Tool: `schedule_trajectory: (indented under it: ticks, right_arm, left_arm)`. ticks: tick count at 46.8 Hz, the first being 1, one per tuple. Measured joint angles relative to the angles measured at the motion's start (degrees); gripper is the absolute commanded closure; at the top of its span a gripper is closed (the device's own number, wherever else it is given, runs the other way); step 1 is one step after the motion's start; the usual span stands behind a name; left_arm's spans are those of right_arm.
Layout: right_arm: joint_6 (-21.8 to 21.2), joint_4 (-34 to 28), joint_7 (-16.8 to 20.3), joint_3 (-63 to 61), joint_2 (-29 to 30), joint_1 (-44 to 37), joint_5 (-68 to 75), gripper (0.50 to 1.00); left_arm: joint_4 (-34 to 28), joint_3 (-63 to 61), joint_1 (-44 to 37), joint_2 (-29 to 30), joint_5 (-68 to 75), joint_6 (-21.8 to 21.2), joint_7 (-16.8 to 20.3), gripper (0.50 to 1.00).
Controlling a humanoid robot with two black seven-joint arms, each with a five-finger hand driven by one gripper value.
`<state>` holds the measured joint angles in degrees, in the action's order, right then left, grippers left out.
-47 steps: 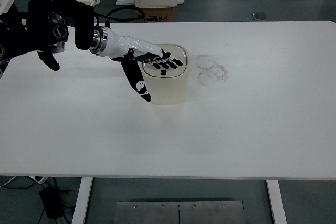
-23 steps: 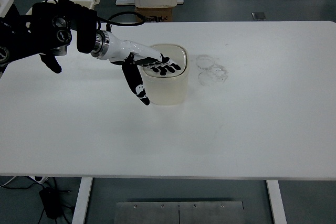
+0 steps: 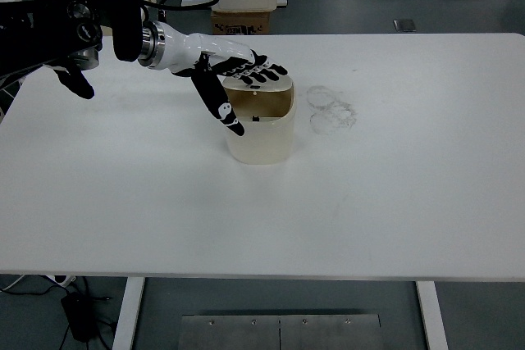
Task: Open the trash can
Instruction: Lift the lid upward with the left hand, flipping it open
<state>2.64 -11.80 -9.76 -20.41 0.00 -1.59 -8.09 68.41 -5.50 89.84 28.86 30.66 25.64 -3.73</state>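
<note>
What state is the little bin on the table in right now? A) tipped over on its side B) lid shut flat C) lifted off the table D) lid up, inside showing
D: the trash can stands upright on the table, its hollow inside visible, with the left hand over the raised lid at its far rim.

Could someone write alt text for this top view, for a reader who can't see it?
A robot's left hand, fingers spread, hovers over the far rim of a small cream trash can whose top stands open, on a white table. Faint ring marks lie to the can's right.
</note>
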Motion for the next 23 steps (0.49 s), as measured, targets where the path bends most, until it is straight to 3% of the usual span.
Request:
schedule_trajectory:
  ticks: [9,23]
  right_arm:
    - [0.0,0.0,0.0,0.0,0.0,0.0,0.0,0.507]
    - [0.0,0.0,0.0,0.0,0.0,0.0,0.0,0.507]
  left_arm:
    - [-0.9,3.1,-0.8,2.1,-6.5,-2.7,0.4,0.5]
    - [-5.7,12.7,-6.3,2.6,-13.0,-6.2,4.9,0.5]
